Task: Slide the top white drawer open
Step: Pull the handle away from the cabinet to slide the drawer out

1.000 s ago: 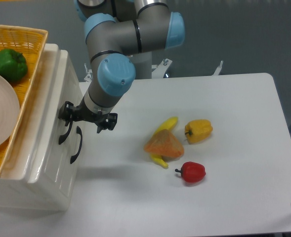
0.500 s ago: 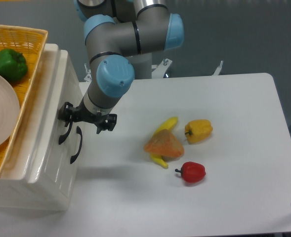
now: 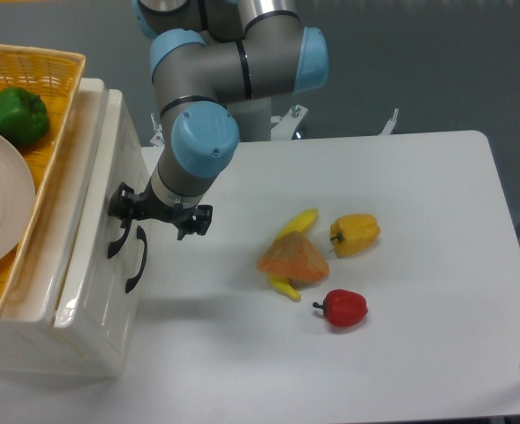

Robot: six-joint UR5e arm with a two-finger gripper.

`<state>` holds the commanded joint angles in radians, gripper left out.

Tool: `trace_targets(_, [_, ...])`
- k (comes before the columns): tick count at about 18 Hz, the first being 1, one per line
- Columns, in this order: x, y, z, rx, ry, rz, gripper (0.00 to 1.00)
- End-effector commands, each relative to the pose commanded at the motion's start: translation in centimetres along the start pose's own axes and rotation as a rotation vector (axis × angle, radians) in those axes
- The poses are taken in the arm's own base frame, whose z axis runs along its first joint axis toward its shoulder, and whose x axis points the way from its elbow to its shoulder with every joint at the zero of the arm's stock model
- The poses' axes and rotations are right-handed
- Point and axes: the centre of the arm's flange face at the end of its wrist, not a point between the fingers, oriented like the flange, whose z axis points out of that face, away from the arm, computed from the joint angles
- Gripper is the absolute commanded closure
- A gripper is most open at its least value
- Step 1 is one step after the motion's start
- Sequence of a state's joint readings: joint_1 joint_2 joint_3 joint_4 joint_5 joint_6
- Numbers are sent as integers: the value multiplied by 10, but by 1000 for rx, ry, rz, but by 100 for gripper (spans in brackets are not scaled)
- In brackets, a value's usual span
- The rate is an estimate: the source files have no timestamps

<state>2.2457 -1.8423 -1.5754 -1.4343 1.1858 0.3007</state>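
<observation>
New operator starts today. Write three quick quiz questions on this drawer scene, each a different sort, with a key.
1. True or false: the gripper is at the upper black handle of the top white drawer.
2. Which item lies nearest the front table edge? A) yellow pepper B) red pepper C) banana
3. Fill in: the green pepper sits in the yellow ____.

Key: 1 true; 2 B; 3 basket.

Bare table (image 3: 418,159) right of cabinet; peppers (image 3: 355,233) mid-table.
</observation>
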Motion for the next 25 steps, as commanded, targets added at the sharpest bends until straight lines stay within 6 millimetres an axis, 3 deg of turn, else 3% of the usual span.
trace_targets(11, [-5, -1, -5, 9, -5, 23, 0])
trace_targets(25, [-36, 0, -19, 12, -53, 33, 0])
